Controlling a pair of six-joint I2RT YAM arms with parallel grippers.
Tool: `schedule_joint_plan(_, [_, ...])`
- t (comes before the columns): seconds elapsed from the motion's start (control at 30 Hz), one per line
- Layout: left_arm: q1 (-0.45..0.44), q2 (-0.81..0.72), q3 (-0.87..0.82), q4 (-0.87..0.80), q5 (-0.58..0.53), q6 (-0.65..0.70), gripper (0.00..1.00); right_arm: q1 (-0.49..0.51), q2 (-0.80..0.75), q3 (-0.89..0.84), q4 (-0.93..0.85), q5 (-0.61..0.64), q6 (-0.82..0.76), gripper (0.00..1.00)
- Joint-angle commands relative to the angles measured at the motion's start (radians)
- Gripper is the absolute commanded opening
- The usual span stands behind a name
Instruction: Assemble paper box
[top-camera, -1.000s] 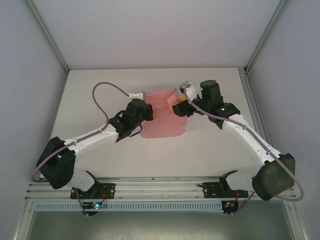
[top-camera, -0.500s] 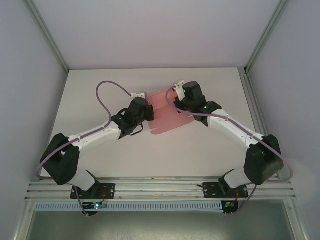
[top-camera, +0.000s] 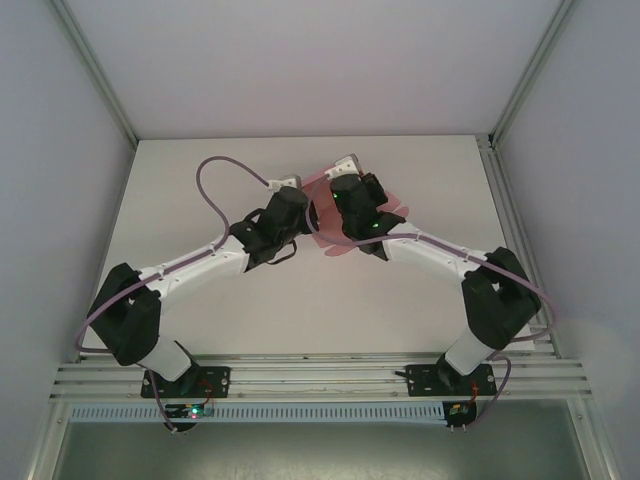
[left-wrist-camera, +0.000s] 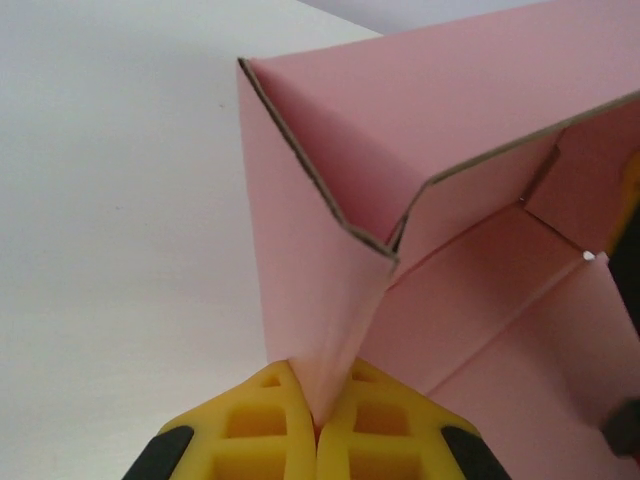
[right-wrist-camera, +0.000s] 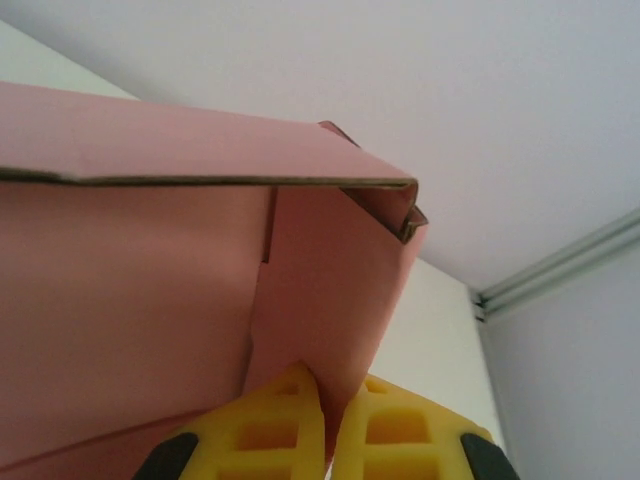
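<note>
The paper box (top-camera: 325, 205) is pink card, partly folded up, held between both arms at the middle of the white table. My left gripper (left-wrist-camera: 318, 425) is shut on a folded wall of the paper box (left-wrist-camera: 330, 290); its yellow fingers (left-wrist-camera: 265, 420) pinch the card's lower corner. My right gripper (right-wrist-camera: 328, 420) is shut on another panel of the paper box (right-wrist-camera: 320, 290), the card passing between its yellow fingers (right-wrist-camera: 275, 425). In the top view the left gripper (top-camera: 300, 205) and right gripper (top-camera: 335, 205) meet at the card, which is mostly hidden under the right wrist.
The white table (top-camera: 200, 170) spreads around the arms, bounded by grey walls and an aluminium frame post (top-camera: 495, 145) at the right. A purple cable (top-camera: 215, 170) loops above the left arm. The rail (top-camera: 320, 375) carries both bases at the near edge.
The right arm swung left over the card and its gripper closed on a panel. The partly folded pink sheet has been folded further between the two grippers. The left gripper shifted slightly right.
</note>
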Motion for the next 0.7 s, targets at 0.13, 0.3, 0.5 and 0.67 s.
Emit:
schedule_joint_plan(0.13, [-0.044, -0.021, 0.057, -0.047, -0.052, -0.111, 0.0, -0.056, 0.089, -0.031, 0.308, 0.426, -0.332, 0.0])
schedule_joint_plan(0.3, [-0.045, -0.012, 0.065, -0.045, -0.049, -0.124, 0.0, -0.053, 0.077, -0.033, 0.313, 0.308, -0.295, 0.03])
schedule_joint_plan(0.5, [-0.044, -0.03, 0.026, 0.037, -0.027, -0.077, 0.0, -0.145, -0.141, -0.084, -0.03, -0.598, 0.11, 0.16])
schedule_joint_plan(0.67, [-0.044, -0.05, 0.009, 0.06, -0.02, -0.02, 0.0, -0.217, -0.267, -0.133, -0.063, -0.886, 0.155, 0.33])
